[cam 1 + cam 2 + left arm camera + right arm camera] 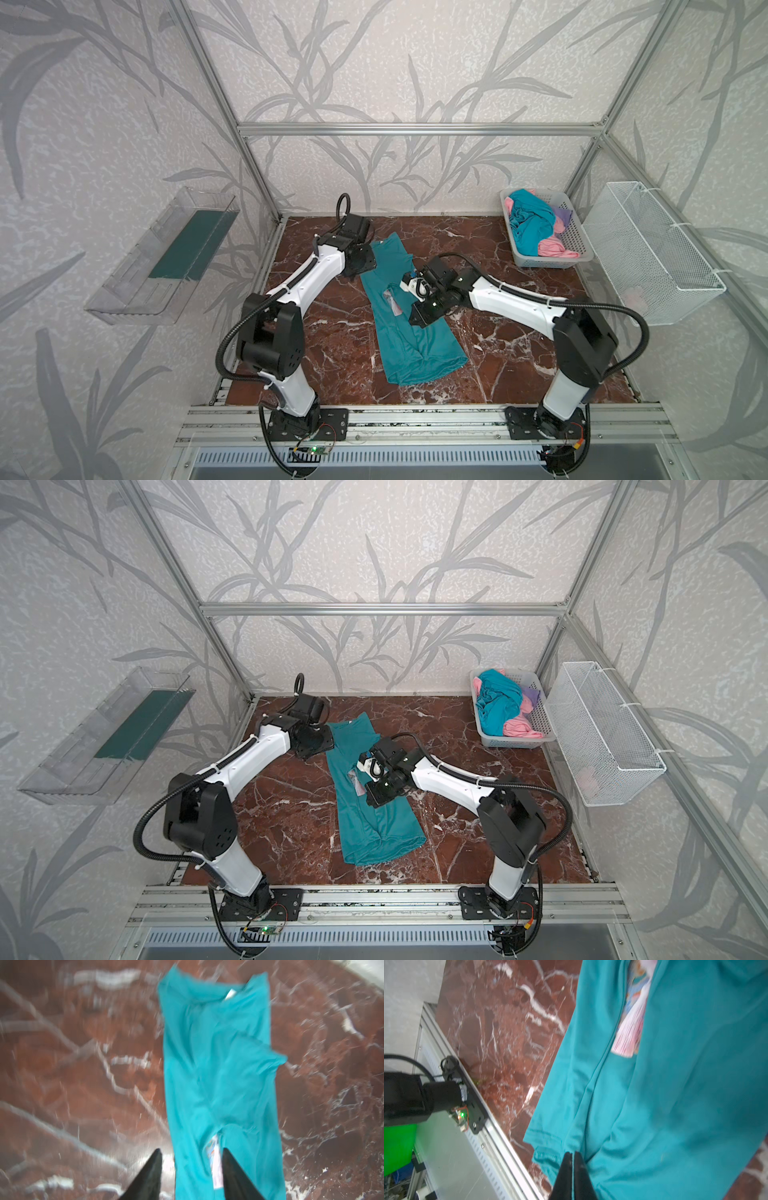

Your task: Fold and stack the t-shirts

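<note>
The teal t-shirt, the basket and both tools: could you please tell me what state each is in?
teal t-shirt: lying on the table, sides folded in to a long strip.
grey basket: upright, filled.
basket shirts: crumpled, unfolded.
left tool: open, in the air above the teal t-shirt.
right tool: shut in the air above the middle of the teal t-shirt; whether it pinches cloth cannot be told.

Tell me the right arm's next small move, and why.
Probably open the right gripper and reach for the far end of the teal t-shirt: the fingers are shut, apparently on no cloth, and the shirt lies folded lengthwise, not yet crosswise.
</note>
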Robot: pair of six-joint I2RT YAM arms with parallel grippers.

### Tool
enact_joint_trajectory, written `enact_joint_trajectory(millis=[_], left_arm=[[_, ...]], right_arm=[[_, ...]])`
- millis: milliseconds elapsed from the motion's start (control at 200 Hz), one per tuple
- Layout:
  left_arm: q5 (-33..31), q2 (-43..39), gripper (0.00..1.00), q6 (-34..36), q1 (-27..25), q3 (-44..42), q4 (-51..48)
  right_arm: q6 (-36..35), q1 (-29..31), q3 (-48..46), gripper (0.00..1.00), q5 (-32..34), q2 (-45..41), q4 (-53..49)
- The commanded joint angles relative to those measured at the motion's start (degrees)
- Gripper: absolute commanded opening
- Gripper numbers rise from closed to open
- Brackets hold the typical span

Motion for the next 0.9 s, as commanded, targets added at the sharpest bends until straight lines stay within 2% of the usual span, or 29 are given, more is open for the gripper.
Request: enact_joint_trajectory(millis=[0,165,320,505,685,780,895], left_arm=[[0.8,-5.7,0.43,-4.9,-1.7,-10.6,2.8],[3.0,-11.4,0.44,-10.5,-6.6,-23.4,8.4],[5.4,-12.2,0.47,-15.1,-11.2,-30.0,13.5],[7.1,-11.0,0.48,-18.0,-13.4,-33.6,17.6],[8.6,-9.4,0.47,-19.5,-13.7,-36.1,19.7],[8.8,-8.6,0.43,-20.6,-13.7,-37.5,21.1],[8.8,-7.6,0.3,-21.4,-13.7,-38.8,21.8]], right_arm=[[4.9,-2.1,6.0,0.08,-0.4,7.6,5.4],[4.0,-2.2,18.4,0.15,1.6,18.8,3.6],[1.7,-2.2,27.8,0.19,3.8,26.8,-0.4],[2.4,-2.1,32.1,0.23,3.4,30.6,-0.9],[2.8,-1.7,34.3,0.33,2.2,32.6,-0.9],[2.8,-1.2,35.2,0.35,1.9,33.4,-1.0],[3.1,-0.7,35.8,0.36,1.9,34.3,-0.9]])
